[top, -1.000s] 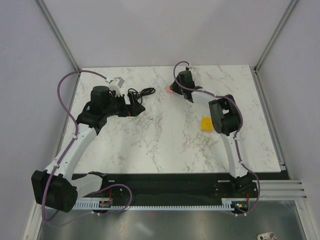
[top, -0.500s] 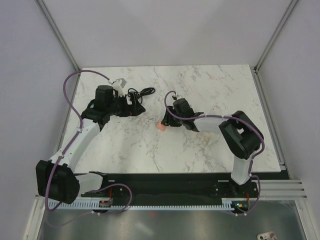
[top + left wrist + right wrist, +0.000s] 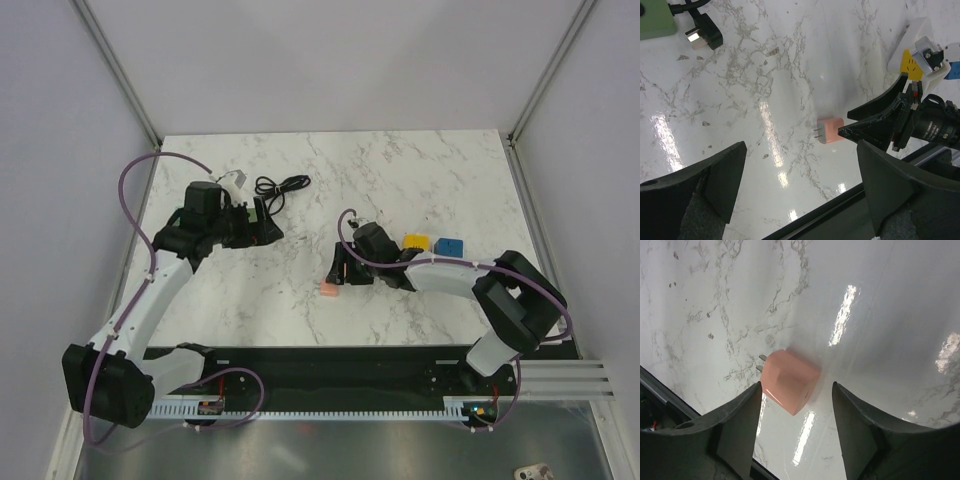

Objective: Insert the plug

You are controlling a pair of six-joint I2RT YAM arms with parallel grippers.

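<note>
While the right tool stands spread, the pink plug lies on the table between its jaws.

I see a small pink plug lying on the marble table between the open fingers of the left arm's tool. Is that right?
The arm is wrong. The small pink plug lies on the marble table between the open fingers of the right arm's tool. The right wrist view shows it.
</note>
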